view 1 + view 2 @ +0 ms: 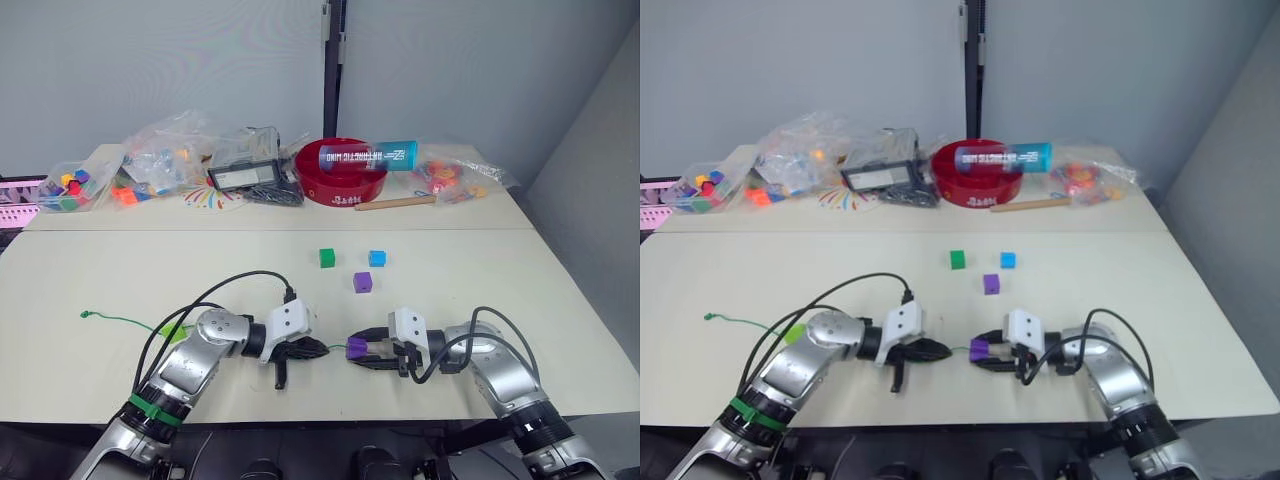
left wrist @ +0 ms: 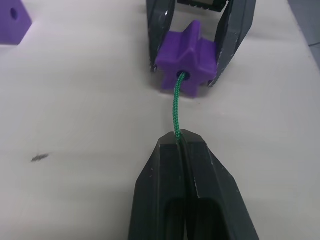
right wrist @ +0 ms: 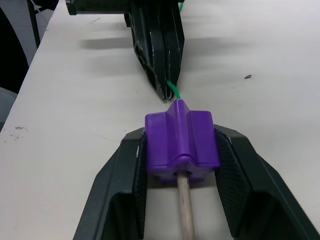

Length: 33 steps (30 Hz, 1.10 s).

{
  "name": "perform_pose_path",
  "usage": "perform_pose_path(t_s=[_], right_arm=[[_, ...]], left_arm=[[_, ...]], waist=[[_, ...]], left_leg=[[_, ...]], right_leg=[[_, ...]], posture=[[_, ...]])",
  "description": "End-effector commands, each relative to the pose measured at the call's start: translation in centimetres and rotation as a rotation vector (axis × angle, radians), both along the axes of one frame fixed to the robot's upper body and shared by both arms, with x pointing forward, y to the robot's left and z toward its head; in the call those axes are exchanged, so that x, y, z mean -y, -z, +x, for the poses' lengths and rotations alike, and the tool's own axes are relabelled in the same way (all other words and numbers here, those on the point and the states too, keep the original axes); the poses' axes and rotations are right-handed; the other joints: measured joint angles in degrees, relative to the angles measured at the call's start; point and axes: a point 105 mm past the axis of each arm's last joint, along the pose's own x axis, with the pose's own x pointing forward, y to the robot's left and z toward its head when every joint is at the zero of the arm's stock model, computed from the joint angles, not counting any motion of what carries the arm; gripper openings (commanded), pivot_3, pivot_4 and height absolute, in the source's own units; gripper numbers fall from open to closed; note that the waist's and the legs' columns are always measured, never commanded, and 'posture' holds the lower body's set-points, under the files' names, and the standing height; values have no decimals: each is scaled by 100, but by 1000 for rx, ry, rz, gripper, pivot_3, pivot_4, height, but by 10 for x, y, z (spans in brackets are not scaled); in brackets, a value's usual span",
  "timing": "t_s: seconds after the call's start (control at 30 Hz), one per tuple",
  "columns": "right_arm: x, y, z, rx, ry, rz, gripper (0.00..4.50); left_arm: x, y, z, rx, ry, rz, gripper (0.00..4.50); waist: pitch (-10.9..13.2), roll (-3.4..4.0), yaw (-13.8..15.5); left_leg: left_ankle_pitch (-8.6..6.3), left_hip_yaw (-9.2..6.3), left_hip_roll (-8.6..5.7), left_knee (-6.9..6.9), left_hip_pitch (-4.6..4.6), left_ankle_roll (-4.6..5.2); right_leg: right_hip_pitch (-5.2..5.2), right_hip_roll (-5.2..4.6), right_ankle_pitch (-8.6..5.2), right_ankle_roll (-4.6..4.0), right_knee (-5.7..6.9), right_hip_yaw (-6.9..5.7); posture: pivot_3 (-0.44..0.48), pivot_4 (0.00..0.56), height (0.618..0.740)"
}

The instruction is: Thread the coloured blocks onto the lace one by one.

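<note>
A: Status at the desk (image 1: 120,270)?
B: Threading the first block. Right tool (image 3: 182,165) clamps a purple block (image 3: 181,140); left tool (image 2: 181,142), pressed together, pinches the green lace (image 2: 176,107) entering the hole, pale tip (image 3: 185,210) emerging.
A: Next?
B: Probably pull the tip through.
A: Containers?
B: Red bowl (image 1: 335,185) holds a tube (image 1: 365,155).

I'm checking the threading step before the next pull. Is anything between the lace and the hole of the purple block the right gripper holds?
Nothing visible. The left gripper is shut on the lace, which already runs straight into the hole of the purple block clamped by the right gripper; the pale tip pokes out the far side.
</note>
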Motion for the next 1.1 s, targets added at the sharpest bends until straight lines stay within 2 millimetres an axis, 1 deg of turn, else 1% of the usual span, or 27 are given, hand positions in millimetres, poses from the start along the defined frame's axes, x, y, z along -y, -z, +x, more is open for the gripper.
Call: perform_pose_path(t_s=[0.03,0.23,0.4,0.53,0.67,0.7,0.77,0.87,1.03,1.1], right_arm=[[1,10,0,-29,20,-33,1379],[-4,9,1,-26,9,-28,1379],[-9,7,3,-19,8,-18,1379],[-14,6,3,-18,4,-5,1379],[-23,2,0,-20,-4,21,1379],[-25,1,0,-21,-6,27,1379],[-30,1,0,-27,-6,29,1379],[-32,8,0,-64,2,3,1379],[-30,18,0,-118,17,-34,1379],[-28,18,0,-127,23,-33,2443]], left_arm=[[15,-10,1,50,39,-14,30],[30,-9,6,85,49,-4,30],[17,-14,6,71,18,0,30],[3,-25,-1,58,24,-21,1121],[-6,-40,-4,85,1,-61,2473],[-8,-42,-6,84,-1,-64,2832],[-13,-40,-10,78,5,-43,3425],[-15,-32,-12,74,4,-20,3425],[-8,-27,-7,87,-1,-15,3425],[-4,-26,-6,88,5,-17,3454]], waist=[[0,0,0],[0,0,-13],[0,0,-38],[0,0,-105],[1,1,-123],[1,1,-125],[1,2,-138],[2,3,-136],[2,3,-121],[2,3,-122]], left_leg=[[0,0,0,0,0,0],[0,0,0,-1,1,0],[0,0,2,-1,1,0],[0,0,3,-4,1,0],[0,-1,4,-6,0,0],[0,-1,5,-6,-1,0],[0,-1,5,-7,-1,0],[-1,-1,5,-10,0,0],[-1,-1,4,-9,-1,0],[-1,0,4,-9,-1,0]], right_leg=[[0,0,0,0,0,0],[0,1,0,1,0,0],[-1,2,0,1,0,0],[-4,3,0,1,1,0],[-5,2,0,0,1,0],[-5,2,0,0,1,-1],[-6,2,0,0,0,0],[-8,2,0,0,0,0],[-7,2,0,1,-2,-1],[-7,2,0,1,-2,-1]], posture=[[0,150,740],[0,150,740],[0,150,740],[0,150,740],[0,150,740],[0,150,740],[0,150,740],[0,150,740],[0,150,740],[0,150,740]])
